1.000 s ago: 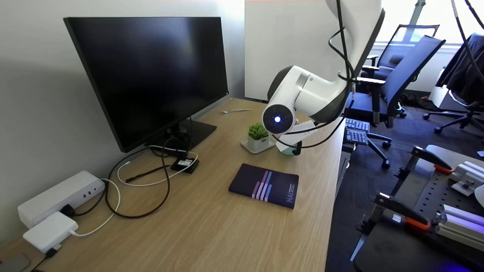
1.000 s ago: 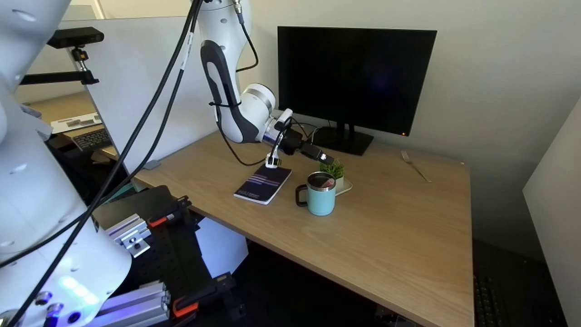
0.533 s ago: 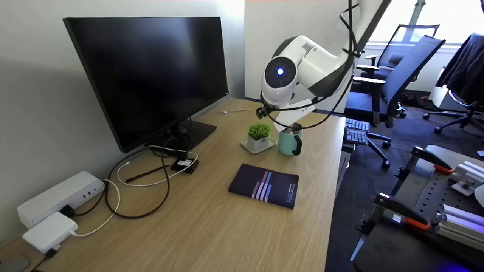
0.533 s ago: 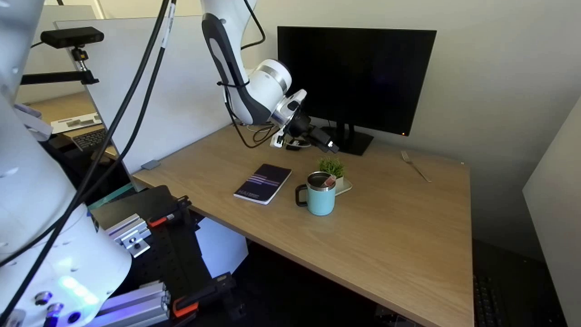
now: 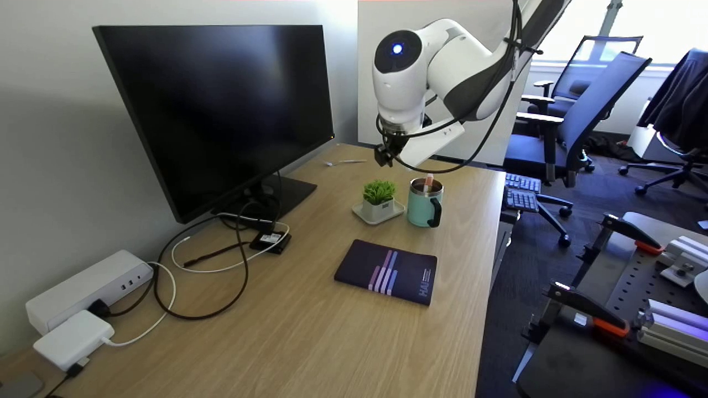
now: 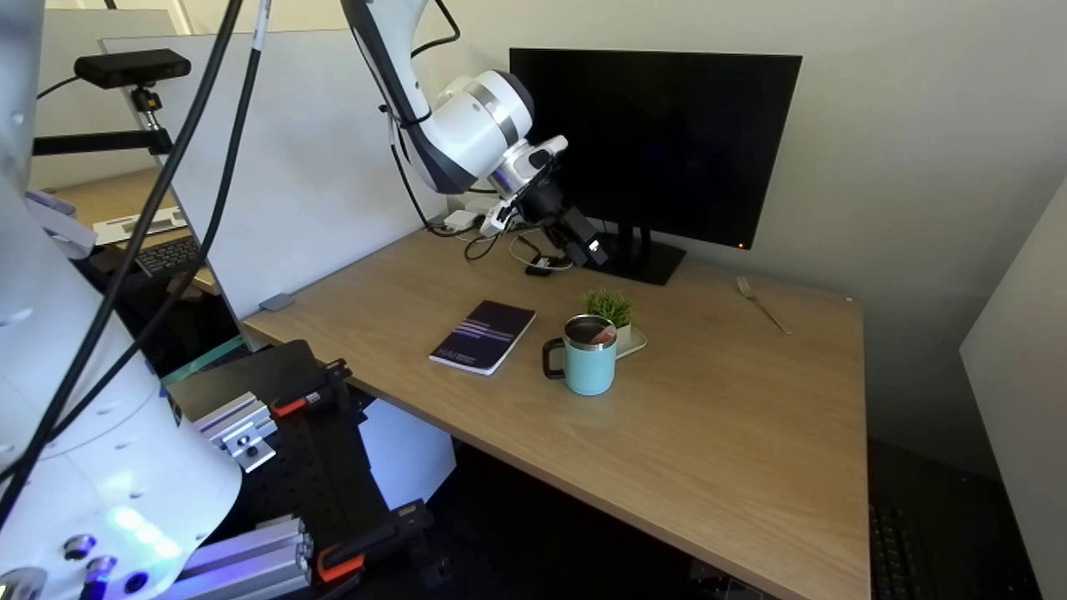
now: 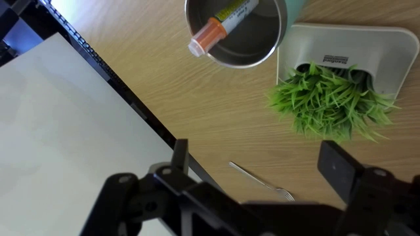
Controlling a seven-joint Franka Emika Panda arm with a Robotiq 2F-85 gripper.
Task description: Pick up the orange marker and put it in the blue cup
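So, the orange marker is parked in the blue cup, tilted, with its orange end stuck out past the rim. The gripper is held up over the desk, well clear of the cup, and its fingers are spread wide apart. The potted plant is set right beside the cup, and a fork can be spotted farther off.

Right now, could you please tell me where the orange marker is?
In the wrist view, the orange marker leans inside the blue cup at top centre, one end past the rim, up and left of the potted plant.
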